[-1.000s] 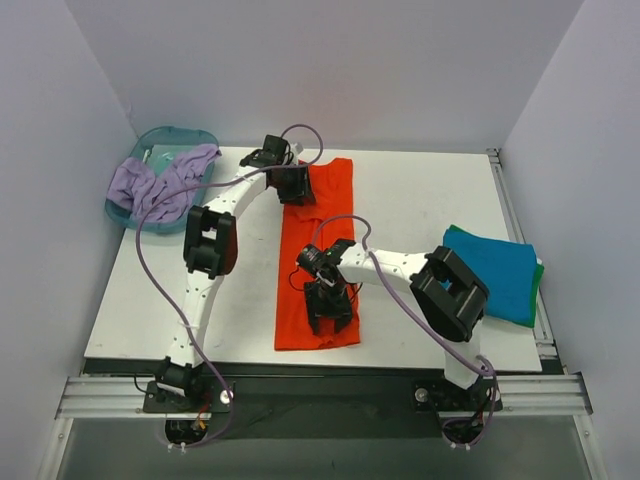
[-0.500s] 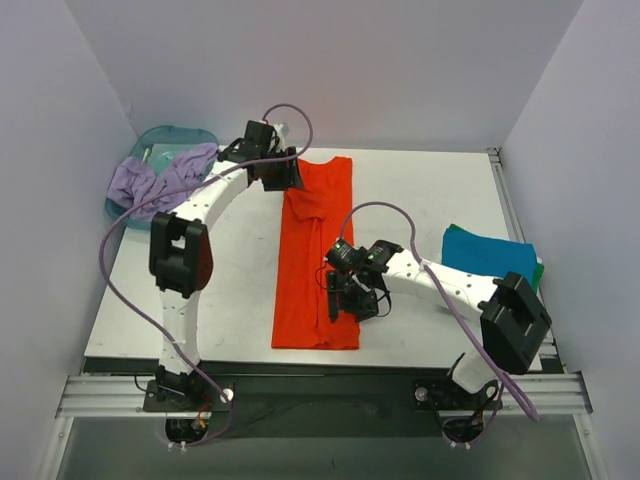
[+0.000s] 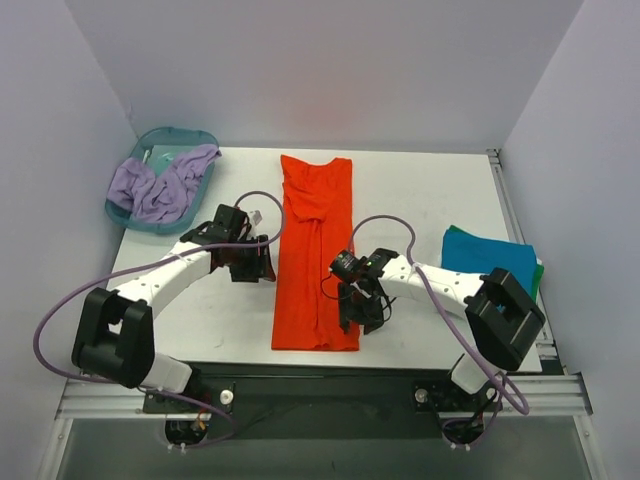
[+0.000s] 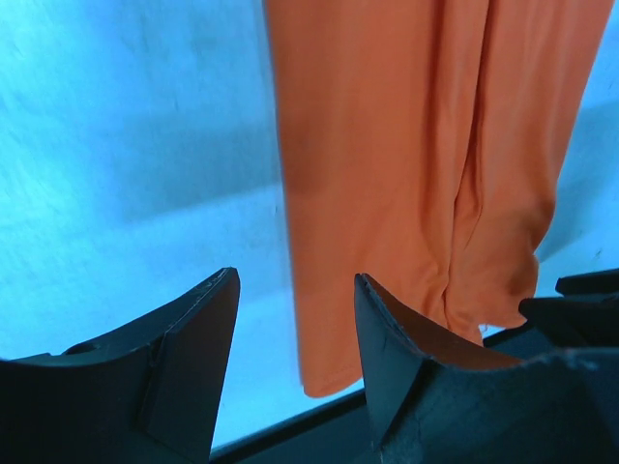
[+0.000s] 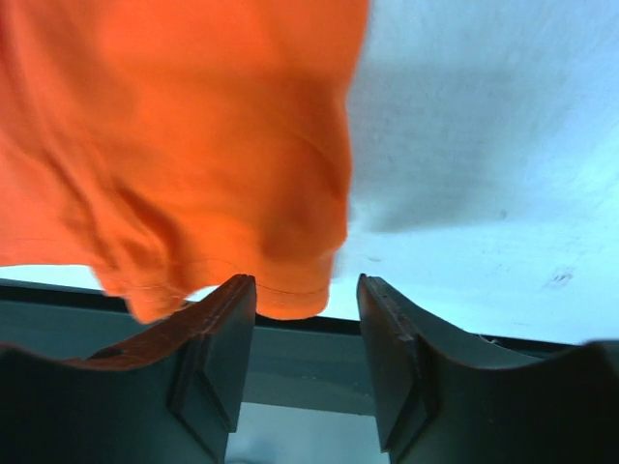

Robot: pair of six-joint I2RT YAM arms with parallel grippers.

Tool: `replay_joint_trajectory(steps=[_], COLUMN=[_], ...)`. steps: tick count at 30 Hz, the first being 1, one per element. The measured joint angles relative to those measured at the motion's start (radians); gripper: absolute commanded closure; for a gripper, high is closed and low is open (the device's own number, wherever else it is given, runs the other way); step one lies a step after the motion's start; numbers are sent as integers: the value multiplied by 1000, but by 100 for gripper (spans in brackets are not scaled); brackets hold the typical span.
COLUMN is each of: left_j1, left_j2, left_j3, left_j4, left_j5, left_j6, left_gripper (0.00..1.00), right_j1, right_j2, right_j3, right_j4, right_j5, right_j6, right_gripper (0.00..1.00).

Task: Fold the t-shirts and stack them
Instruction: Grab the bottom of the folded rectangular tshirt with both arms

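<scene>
Orange-red t-shirt (image 3: 315, 255) is folded lengthwise into a long narrow strip, creased down the middle, mid-worktop (image 3: 420, 200). Left tool (image 3: 250, 268) is spread wide, empty, just beside the strip's left edge. Right tool (image 3: 362, 312) is spread, empty, over the near right corner.

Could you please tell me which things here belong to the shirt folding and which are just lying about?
For the job: orange-red t-shirt, folded into a long strip mid-table; teal-blue folded shirt lying on the green shirt, at the right.
Also for the job: teal plastic basin; lavender shirt, still to be folded, heaped in it, draping over its rim.
</scene>
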State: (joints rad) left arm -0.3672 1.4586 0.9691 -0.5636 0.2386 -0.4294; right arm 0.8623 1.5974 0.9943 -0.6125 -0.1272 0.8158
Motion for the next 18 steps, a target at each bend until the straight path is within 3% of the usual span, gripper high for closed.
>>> replay_joint_trajectory(steps=[7,14,18], left_j1=[-46,-58,-66], left_j2=[-92,-139,-158], left_j3=[-109,-175,-198], left_j4=[0,-5,-14], left_j5=[15,30,35], left_j6=[-48,-66,-73], left_gripper=[39,39,39], right_j1=[29,29,29], right_j2=[-14,-23,-21], right_j3=[-131,-141,-144], right_j4=[39,86,107], right_j5=[-46,-71,-80], right_j6=[48,58,56], right_gripper=[59,62,69])
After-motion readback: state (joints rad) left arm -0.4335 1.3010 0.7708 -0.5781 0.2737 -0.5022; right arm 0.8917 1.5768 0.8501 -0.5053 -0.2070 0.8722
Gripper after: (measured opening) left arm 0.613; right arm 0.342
